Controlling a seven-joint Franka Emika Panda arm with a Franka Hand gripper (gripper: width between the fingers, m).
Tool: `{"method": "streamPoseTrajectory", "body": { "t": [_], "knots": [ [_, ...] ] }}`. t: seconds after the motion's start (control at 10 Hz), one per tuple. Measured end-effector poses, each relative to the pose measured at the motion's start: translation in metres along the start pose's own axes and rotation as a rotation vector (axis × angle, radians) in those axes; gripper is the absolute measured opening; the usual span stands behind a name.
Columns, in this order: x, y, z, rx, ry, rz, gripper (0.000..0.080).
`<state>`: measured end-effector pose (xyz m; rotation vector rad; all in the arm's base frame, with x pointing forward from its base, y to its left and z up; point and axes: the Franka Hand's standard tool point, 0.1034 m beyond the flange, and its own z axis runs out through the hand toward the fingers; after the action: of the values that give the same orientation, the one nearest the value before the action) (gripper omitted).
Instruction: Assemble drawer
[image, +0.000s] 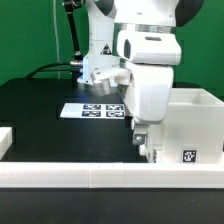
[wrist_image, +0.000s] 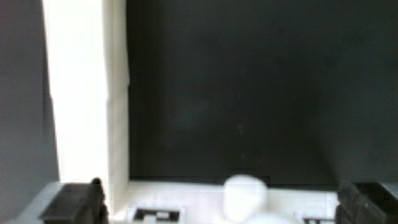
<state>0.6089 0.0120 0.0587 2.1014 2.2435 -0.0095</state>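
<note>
A white open-top box of the drawer set (image: 190, 122) stands at the exterior view's right, with a black-and-white tag (image: 188, 156) on its front face. My gripper (image: 143, 146) hangs low just beside that box's left wall, close to the table. In the wrist view my gripper (wrist_image: 222, 203) is open, with the dark fingers (wrist_image: 75, 203) far apart. Between them lies a white drawer part (wrist_image: 187, 195) with a rounded white knob (wrist_image: 244, 192) and square tags (wrist_image: 157, 214). The fingers do not touch the knob. The other drawer parts are hidden or out of view.
The marker board (image: 95, 110) lies on the black table behind the arm. A low white border rail (image: 90, 176) runs along the front, with a white block (image: 5, 140) at the left edge. A long white wall (wrist_image: 86, 90) runs beside the gripper in the wrist view.
</note>
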Motion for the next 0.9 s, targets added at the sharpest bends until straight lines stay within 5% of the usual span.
{"method": "streamPoseTrajectory", "body": {
  "t": [0.4, 0.6, 0.9],
  "knots": [
    [0.003, -0.001, 0.001, 0.002, 0.003, 0.003, 0.0649],
    [0.024, -0.002, 0.000, 0.005, 0.011, 0.084, 0.0649],
    [0.035, 0.006, -0.016, 0.040, -0.022, 0.087, 0.0649]
  ]
}}
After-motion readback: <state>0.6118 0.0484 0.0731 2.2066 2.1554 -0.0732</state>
